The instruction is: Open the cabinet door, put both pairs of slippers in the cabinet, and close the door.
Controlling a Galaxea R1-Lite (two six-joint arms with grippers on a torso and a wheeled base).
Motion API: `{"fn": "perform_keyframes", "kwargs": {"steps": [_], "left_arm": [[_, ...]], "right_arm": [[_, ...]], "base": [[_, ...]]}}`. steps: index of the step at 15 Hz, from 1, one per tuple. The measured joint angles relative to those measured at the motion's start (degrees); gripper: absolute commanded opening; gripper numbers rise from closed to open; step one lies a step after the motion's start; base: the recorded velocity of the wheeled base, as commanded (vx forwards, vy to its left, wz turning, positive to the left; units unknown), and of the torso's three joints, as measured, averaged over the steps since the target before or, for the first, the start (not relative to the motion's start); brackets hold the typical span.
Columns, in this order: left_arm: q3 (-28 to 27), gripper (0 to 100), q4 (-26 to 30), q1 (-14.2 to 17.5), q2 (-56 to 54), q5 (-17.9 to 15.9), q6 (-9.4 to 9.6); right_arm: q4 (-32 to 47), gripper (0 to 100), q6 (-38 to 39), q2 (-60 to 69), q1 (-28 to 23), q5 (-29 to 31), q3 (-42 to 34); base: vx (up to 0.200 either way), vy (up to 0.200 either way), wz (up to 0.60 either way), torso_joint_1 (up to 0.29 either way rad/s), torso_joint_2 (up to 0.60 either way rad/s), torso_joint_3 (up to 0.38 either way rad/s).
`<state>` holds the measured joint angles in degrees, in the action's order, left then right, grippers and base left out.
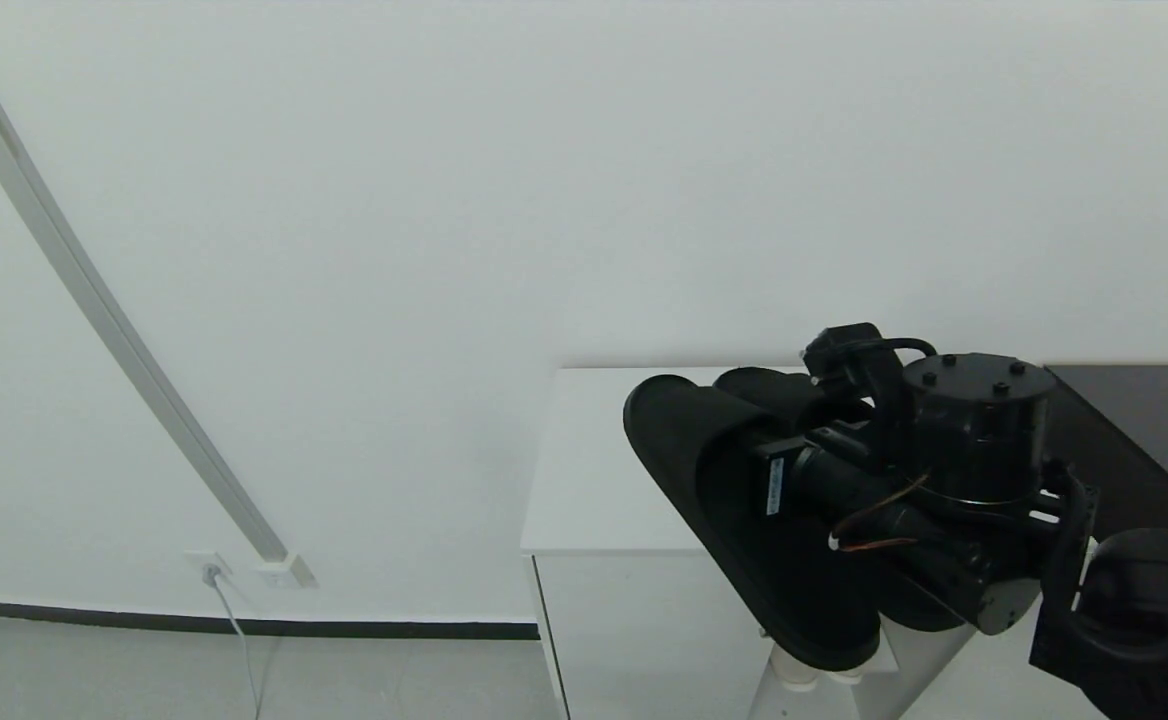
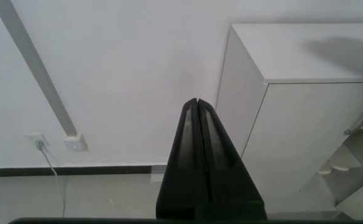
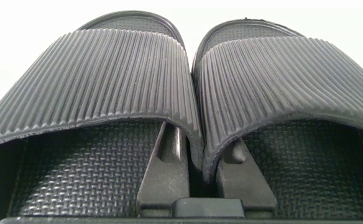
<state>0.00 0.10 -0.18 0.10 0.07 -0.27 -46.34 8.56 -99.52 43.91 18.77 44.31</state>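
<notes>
Far left: a white cable conduit [image 1: 94, 290] runs diagonally down the white wall and ends at a wall socket [image 1: 206, 566] just above the floor, where a plug and a light cable are connected. Left gripper [image 2: 197, 107]: the two black fingers [image 2: 188, 155] are pressed flat against each other along their full length, with nothing between them. The unit is in open air in front of the wall, beside the left side panel of the cabinet and apart from it. Centre right: the white cabinet [image 1: 594, 470] stands against the wall. In the left wrist view its front panel carries a bar handle [image 2: 359, 118], and shelf edges are visible just past the handle. Whether that panel is a door standing open cannot be told. Task item: one pair of black ribbed rubber slippers [image 1: 734, 480] is off the floor, over the right part of the cabinet top, with toes towards the wall and heels overhanging the front edge. Contact with the top cannot be determined. Right gripper [image 3: 200, 142]: one of its fingers [image 3: 163, 174] is inserted under each strap, and the two adjoining strap walls are clamped between them. Far right: a dark surface [image 1: 1144, 410] adjoins the cabinet.
</notes>
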Motion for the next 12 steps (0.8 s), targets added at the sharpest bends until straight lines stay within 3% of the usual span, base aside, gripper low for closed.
{"fn": "perform_keyframes", "kwargs": {"steps": [3,6,10,12], "left_arm": [[0.0,0,0.0,0.0,0.0,0.0,-0.05],[0.0,0,0.0,0.0,0.0,0.0,-0.05],[0.0,0,0.0,0.0,0.0,0.0,-0.09],[0.0,0,0.0,0.0,0.0,0.0,-0.06]], "right_arm": [[-1.2,0,-3.7,1.2,-1.0,-0.3,-1.7],[-11.4,0,-9.6,1.7,-1.9,-2.8,-6.3],[-11.9,0,-10.1,1.8,-2.2,-3.2,-8.0],[-11.9,0,-10.1,1.7,-2.2,-3.2,-7.7]], "base": [[0.0,0.0,0.0,0.0,0.0,0.0],[0.0,0.0,0.0,0.0,0.0,0.0],[0.0,0.0,0.0,0.0,0.0,0.0],[-0.2,0.0,0.0,0.005,0.0,0.005]]}}
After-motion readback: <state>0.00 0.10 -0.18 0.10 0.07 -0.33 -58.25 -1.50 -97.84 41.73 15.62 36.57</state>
